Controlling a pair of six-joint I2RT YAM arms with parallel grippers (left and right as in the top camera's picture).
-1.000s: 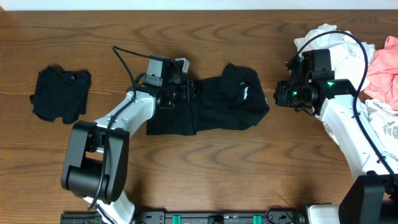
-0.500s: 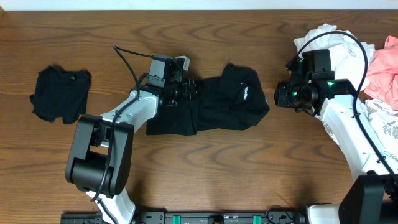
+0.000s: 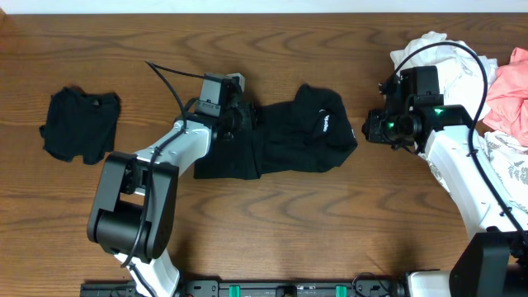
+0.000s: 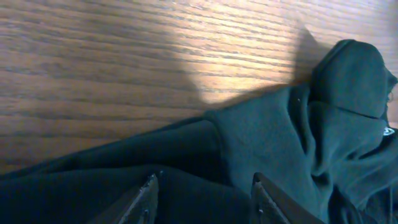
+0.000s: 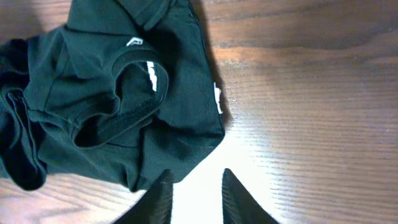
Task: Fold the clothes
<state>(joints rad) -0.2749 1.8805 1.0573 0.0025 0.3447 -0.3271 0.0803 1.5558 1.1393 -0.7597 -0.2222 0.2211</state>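
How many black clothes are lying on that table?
2. A large black top lies centrally; a smaller black bundle sits at the far left. The pile of clothes at the right edge could hide more.

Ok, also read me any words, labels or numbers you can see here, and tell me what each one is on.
Nothing here can be read as actual text.
White strip inside the collar of the black top: lettering too blurred to read.
White tag on the top's side edge: too small to read.
White mark at the collar rim: only a shape, no legible letters.
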